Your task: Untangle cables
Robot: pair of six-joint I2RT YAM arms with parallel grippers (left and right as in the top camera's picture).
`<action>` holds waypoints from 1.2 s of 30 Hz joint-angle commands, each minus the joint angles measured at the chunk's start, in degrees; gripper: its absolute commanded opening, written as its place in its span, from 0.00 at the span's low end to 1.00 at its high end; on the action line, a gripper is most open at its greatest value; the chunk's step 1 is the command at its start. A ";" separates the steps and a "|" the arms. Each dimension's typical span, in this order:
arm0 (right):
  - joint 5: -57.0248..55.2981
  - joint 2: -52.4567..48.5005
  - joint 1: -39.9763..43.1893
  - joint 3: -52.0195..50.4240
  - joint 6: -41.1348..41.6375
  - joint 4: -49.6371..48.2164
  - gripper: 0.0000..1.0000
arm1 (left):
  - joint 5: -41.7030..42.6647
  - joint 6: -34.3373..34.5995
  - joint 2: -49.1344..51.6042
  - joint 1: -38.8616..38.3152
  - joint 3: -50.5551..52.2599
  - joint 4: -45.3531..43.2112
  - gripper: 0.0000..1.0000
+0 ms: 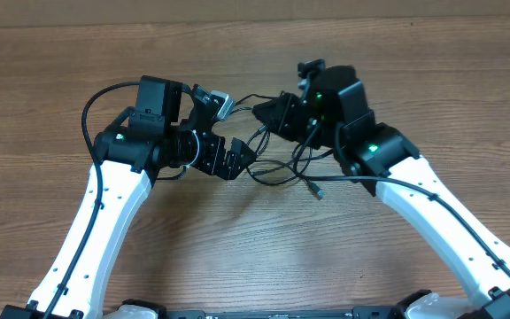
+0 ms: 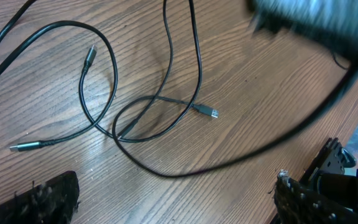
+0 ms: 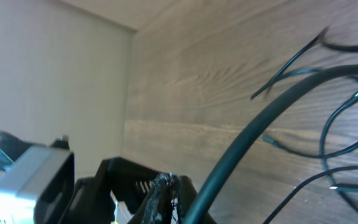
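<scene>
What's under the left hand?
Loosely looped cables, four plug tips, on the table; left hand open above. A blurred arm covers their far run.

Brown wood-grain table [image 1: 237, 257] — plain pale wall [image 3: 55, 74] beside it

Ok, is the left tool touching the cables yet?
Apart. The left wrist view shows the left tool wide open, with bare wood between each finger and the cables.

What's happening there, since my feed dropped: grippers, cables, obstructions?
Left gripper open above the table. Right gripper shut, a cable beside it, grip unclear. Cables spread loose, crossing in places. Nothing seen blocking.
</scene>
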State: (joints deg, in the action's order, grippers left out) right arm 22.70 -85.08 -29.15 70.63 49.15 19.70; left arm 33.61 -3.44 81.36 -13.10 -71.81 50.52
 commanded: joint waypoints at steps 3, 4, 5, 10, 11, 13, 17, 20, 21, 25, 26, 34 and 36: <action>0.22 4.98 5.05 1.88 -1.25 0.70 0.04 | 2.25 -1.29 -1.03 -0.07 -0.02 -1.38 0.99; 0.57 5.49 5.57 1.90 -1.27 0.94 0.04 | 3.04 -1.31 -1.03 -0.07 -0.02 -2.01 1.00; 0.66 5.95 5.86 1.90 -1.25 1.20 0.04 | 3.72 -1.31 -1.03 -0.07 -0.02 -2.75 1.00; 0.57 7.98 5.99 1.90 -1.25 2.16 0.04 | 3.93 -1.33 -1.01 -0.13 -0.02 -6.05 0.99; 0.57 8.07 5.99 1.90 -1.22 2.16 0.04 | 3.93 -1.33 -1.01 -0.26 -0.02 -6.36 1.00; 0.59 8.11 5.99 1.90 -0.87 2.14 0.04 | 3.93 -2.21 -1.01 -0.96 0.00 -6.91 1.00; 0.57 8.11 5.99 1.88 -0.17 2.08 0.04 | 3.93 -4.90 -0.74 -3.87 0.11 -7.76 1.00; 0.59 8.11 5.99 1.90 0.33 2.08 0.04 | 3.89 -8.61 -0.02 -7.02 0.15 -7.74 0.99; 0.63 8.11 5.99 1.88 0.33 2.10 0.04 | 3.82 -9.68 0.35 -8.20 0.15 -7.76 0.99; 1.88 8.22 6.03 1.88 0.31 2.10 0.04 | -0.48 -10.27 1.95 -11.43 0.15 -8.39 0.84; 1.90 8.28 6.03 1.88 0.33 2.12 0.04 | -1.95 -10.29 2.54 -11.91 0.15 -8.50 0.75; 3.08 10.49 9.40 4.09 0.26 4.98 0.04 | -4.13 -6.69 9.38 -12.33 0.15 -11.76 0.04; 3.08 11.28 10.21 5.09 -0.44 7.56 0.04 | -5.11 -4.57 10.32 -11.93 0.13 -13.86 0.04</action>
State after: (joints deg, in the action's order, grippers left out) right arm 25.04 -77.01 -20.23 72.14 49.45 26.65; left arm 30.79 -11.07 90.24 -25.52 -71.79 37.85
